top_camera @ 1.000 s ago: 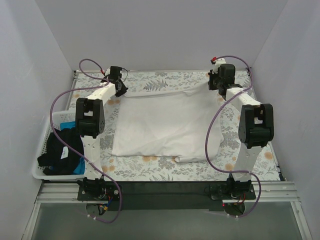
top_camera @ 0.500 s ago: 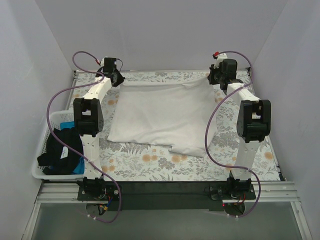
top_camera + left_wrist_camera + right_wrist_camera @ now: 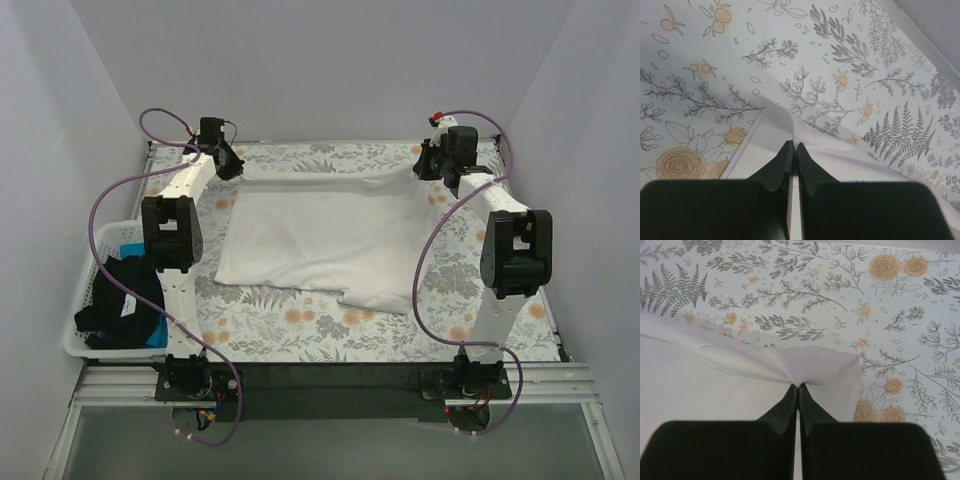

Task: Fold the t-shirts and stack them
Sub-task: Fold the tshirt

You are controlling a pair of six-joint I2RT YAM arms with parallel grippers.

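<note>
Now the left tool (image 3: 792, 146) and the right tool (image 3: 798, 386), each clamped tight on a far corner of the soft white cloth t-shirt (image 3: 320, 235), have drawn it back across the floral-print worktop (image 3: 300, 320), stretched flat, seemingly ready for folding.

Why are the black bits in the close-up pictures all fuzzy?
Left wrist view: the left end effector sits right at the lens, so its black body blurs; the white t-shirt and tablecloth look sharp. Right wrist view: the right end effector blurs likewise. Top view: even light, nothing fuzzy.
</note>
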